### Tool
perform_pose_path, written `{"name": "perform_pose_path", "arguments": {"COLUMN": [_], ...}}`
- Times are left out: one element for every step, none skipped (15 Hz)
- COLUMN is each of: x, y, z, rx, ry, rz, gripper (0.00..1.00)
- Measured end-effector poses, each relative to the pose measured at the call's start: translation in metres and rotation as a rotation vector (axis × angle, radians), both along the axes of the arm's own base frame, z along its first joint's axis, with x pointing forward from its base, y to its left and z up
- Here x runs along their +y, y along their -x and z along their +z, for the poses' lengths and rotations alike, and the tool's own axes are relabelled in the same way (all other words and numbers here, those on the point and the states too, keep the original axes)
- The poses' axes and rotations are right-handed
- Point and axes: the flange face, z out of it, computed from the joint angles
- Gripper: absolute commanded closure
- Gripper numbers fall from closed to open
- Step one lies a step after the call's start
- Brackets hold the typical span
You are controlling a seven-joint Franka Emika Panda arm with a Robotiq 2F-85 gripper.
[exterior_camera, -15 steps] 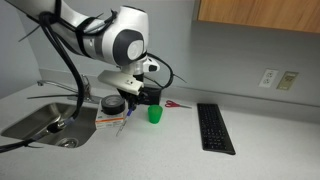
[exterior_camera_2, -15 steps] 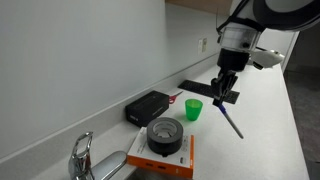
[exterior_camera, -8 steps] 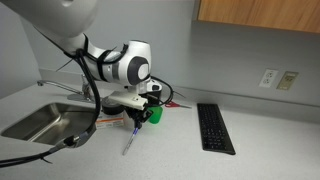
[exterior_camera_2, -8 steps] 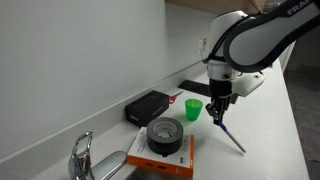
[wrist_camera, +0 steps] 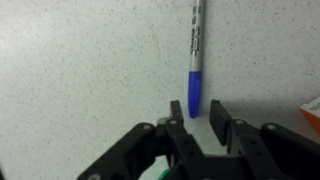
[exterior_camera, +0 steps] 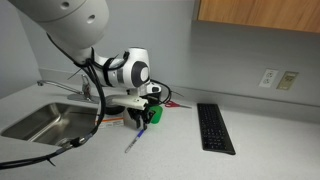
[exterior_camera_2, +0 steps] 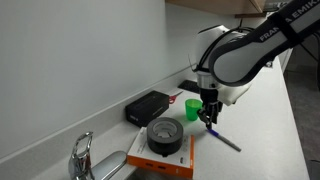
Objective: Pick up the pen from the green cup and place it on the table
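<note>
The bluish-grey pen (exterior_camera: pixel 131 143) lies flat on the pale table (exterior_camera: pixel 180 155), just in front of the green cup (exterior_camera: pixel 155 115). Both exterior views show it, and it lies on the table (exterior_camera_2: pixel 255 150) beside the green cup (exterior_camera_2: pixel 192 108) as the pen (exterior_camera_2: pixel 226 141). In the wrist view the pen (wrist_camera: pixel 195 50) points away from me, its blue cap end between my fingertips without touching them. My gripper (wrist_camera: pixel 197 112) is open and low over the table (wrist_camera: pixel 80 70). It is also seen in both exterior views (exterior_camera: pixel 143 120) (exterior_camera_2: pixel 208 119).
A black keyboard (exterior_camera: pixel 215 128) lies beyond the cup. A steel sink (exterior_camera: pixel 40 120) with its faucet (exterior_camera_2: pixel 82 155) is at one end. A black tape roll (exterior_camera_2: pixel 165 133) sits on an orange-edged box. A black box (exterior_camera_2: pixel 148 107) and red-handled scissors (exterior_camera: pixel 173 103) lie by the wall.
The arm has come down with the pen from above the cup to the table. The pen went from hanging tilted in the jaws to lying flat, and the jaws have opened.
</note>
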Motion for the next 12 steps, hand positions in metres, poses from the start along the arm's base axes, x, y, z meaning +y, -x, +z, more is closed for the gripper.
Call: {"name": "perform_pose_path", "arguments": {"x": [0.000, 0.000, 0.000, 0.000, 0.000, 0.000, 0.000, -0.001, -0.001, -0.001, -0.001, -0.001], "y": [-0.002, -0.004, -0.006, -0.008, -0.009, -0.010, -0.012, -0.013, -0.014, -0.014, -0.015, -0.016], "z": [0.000, 0.000, 0.000, 0.001, 0.002, 0.003, 0.003, 0.003, 0.004, 0.004, 0.005, 0.006], "rx": [-0.001, -0.004, -0.006, -0.009, -0.012, -0.014, -0.016, -0.018, -0.019, -0.021, -0.023, -0.024], "ry": [0.001, 0.002, 0.003, 0.003, 0.004, 0.005, 0.005, 0.006, 0.006, 0.006, 0.007, 0.007], "rz": [0.000, 0.001, 0.001, 0.001, 0.001, 0.001, 0.001, 0.002, 0.002, 0.001, 0.001, 0.001], "gripper": [0.24, 0.17, 0.08, 0.02, 0.00, 0.00, 0.00, 0.00, 0.00, 0.00, 0.00, 0.00]}}
